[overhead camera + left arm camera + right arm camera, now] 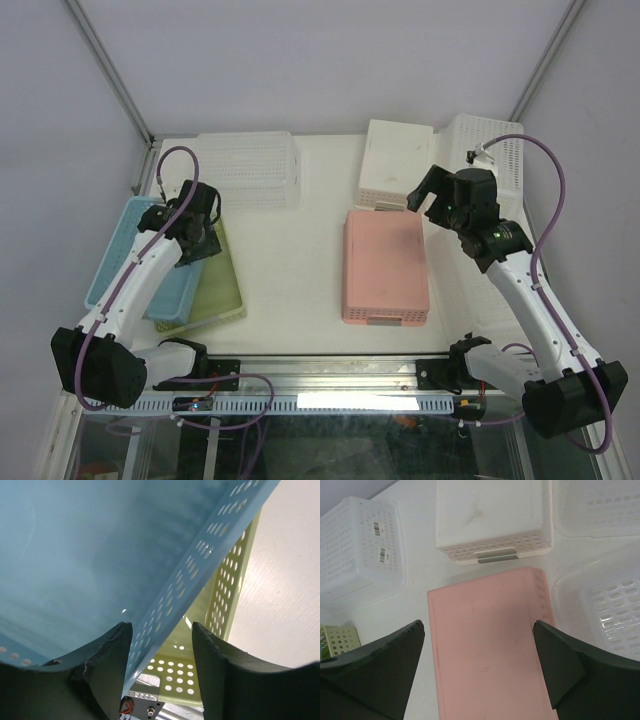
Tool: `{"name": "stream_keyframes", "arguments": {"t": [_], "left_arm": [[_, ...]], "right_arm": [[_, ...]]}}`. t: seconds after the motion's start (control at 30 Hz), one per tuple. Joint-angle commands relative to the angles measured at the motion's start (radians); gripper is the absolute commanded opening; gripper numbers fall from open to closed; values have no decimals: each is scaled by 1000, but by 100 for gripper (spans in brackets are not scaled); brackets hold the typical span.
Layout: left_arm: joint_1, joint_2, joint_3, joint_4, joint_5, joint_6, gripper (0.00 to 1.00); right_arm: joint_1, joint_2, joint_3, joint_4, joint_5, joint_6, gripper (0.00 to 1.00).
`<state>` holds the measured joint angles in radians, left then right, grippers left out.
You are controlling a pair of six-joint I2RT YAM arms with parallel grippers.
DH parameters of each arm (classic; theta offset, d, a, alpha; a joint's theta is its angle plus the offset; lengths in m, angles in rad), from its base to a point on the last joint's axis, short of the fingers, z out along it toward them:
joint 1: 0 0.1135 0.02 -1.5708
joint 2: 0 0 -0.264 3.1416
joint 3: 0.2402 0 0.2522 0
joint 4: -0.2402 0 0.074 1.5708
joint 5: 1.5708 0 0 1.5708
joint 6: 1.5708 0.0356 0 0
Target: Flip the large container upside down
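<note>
**Left arm at the rim of the task's container.** The white counter (300, 270) is carrying several plastic baskets.

- **Task's thing:** The large light-blue perforated plastic container (112, 255) is sitting under and to the outer side of the left pincer (162, 630). Its slanting side wall is running up between the two jaws.
- **Neighbour:** The smaller yellow-green perforated plastic basket (225, 595) is lying just beyond the pincer on its inner side. It is either touching the blue wall or tucked partly beneath it; which one cannot be told.
- **Left pincer:** The jaws are standing apart astride the blue wall. A strip of gap is showing on the inner side, so nothing is being clamped yet.
- **Right pincer** (479, 630): It is hanging wide open and empty above an inverted pink plastic tub (490, 680).

**Hazards, as judged:**
- The thin, tilted wall is offering only a shallow bite, so it is likely to slip free mid-turn and drop the container on its side.
- The rolling rim is liable to catch the green basket and drag it along.
</note>
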<state>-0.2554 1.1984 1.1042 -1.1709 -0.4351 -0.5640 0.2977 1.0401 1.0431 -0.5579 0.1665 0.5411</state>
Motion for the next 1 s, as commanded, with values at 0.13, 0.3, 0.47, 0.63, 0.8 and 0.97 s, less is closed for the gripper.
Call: {"name": "stream_keyframes", "arguments": {"t": [0.13, 0.3, 0.47, 0.63, 0.8, 0.97], "left_arm": [[1, -16, 46, 81, 1, 91, 31], [2, -12, 90, 80, -7, 127, 8], [2, -2, 139, 85, 26, 155, 0], [1, -3, 271, 64, 44, 180, 0], [2, 16, 494, 34, 125, 199, 0], [2, 46, 656, 71, 337, 180, 0]], "right_arm": [[-4, -40, 4, 45, 9, 2, 94], [-4, -53, -1, 37, 21, 2, 94], [-5, -47, -6, 40, 18, 2, 94], [-4, -51, 1, 36, 24, 2, 94], [-5, -53, 12, 29, 42, -6, 94], [-6, -60, 34, 18, 69, -18, 94]]}}
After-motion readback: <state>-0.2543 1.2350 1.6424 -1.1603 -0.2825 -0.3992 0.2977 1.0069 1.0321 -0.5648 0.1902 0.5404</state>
